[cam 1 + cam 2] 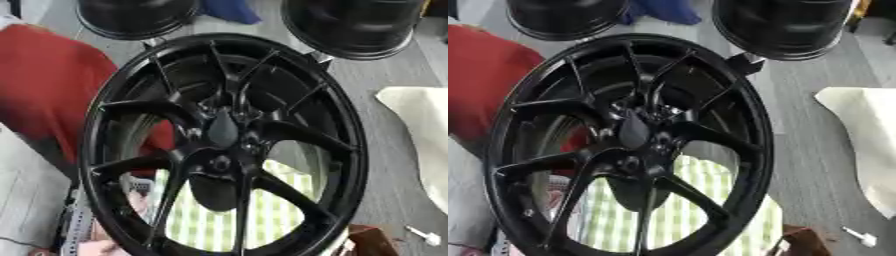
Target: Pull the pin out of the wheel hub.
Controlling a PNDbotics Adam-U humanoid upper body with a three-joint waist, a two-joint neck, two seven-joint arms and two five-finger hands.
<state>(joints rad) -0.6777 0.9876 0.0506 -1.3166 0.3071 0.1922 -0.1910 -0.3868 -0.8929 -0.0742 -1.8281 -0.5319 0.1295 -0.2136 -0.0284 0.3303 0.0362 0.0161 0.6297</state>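
Black wheel [223, 145] lying face up, a dark shape [221, 131], possibly a hand whose fingers cannot be told, at its hub [219, 162]; pin unidentifiable, so locating and gripping it comes next.

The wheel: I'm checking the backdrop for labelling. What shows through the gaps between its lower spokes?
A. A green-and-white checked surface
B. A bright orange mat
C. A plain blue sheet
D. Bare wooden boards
A: through the lower openings of the black wheel, a pale green-and-white checked surface is visible behind the spokes.
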